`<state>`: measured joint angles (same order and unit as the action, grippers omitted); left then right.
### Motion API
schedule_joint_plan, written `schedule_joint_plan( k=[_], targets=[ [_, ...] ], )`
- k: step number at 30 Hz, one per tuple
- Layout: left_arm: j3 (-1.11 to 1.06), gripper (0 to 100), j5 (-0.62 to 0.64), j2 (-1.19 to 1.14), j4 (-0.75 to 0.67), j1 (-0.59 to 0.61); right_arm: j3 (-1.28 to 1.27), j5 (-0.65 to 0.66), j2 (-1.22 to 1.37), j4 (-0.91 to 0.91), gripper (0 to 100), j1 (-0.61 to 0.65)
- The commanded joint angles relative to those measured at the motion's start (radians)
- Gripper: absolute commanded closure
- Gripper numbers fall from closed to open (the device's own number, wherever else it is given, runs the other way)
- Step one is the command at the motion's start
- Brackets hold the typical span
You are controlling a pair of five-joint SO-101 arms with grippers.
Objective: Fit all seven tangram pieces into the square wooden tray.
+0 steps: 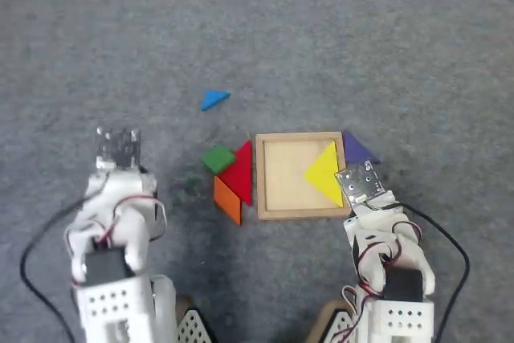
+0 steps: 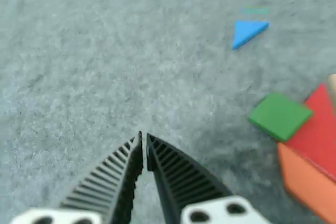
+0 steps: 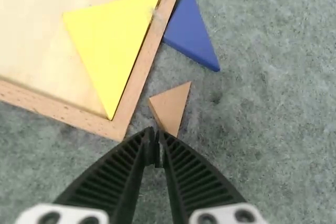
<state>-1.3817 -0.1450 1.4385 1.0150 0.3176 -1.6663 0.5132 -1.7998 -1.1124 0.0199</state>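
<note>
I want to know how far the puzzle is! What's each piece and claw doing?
Tray: holds one piece.
Yellow triangle: in the tray.
Dark blue triangle: outside, against the tray.
Tan triangle: outside, near the tray.
Green square: outside.
Red triangle: outside, against the tray.
Orange piece: outside.
Light blue triangle: outside, alone.
Left claw: shut, empty.
Right claw: shut, empty.

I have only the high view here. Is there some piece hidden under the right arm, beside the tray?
Observer: Yes. A small tan triangle lies on the mat, just outside the corner of the tray.
Operator: Does the right pincer hold it?
Observer: No. The right pincer is shut and holds nothing; its tips are close beside the triangle.
Operator: And the left pincer, open or shut?
Observer: The left pincer is shut too, over bare mat, apart from the green square.
</note>
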Motion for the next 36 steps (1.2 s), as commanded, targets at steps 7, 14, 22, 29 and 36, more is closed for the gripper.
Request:
schedule_joint_plan(
  k=[7, 14, 22, 29, 36],
  targets=[
    [-0.188, 98, 0.0, 0.333, 0.018, 0.032, 0.235, 0.048, 0.065, -0.062, 98.9, 0.143],
    [-0.3, 98, -0.003, 0.381, -0.092, 0.038, 0.672, -0.141, 0.648, -0.065, 98.9, 0.372],
    [-0.302, 98, 0.002, 0.376, -0.098, 0.038, 0.879, -0.233, 1.224, 0.159, 98.9, 0.68],
    [-0.302, 98, -0.003, 0.379, -0.049, 0.031, 0.971, -0.353, 1.526, 0.275, 98.9, 0.707],
    [-0.302, 98, -0.005, 0.376, -0.044, 0.031, 1.007, -0.434, 1.55, 0.259, 98.0, 0.713]
  ],
)
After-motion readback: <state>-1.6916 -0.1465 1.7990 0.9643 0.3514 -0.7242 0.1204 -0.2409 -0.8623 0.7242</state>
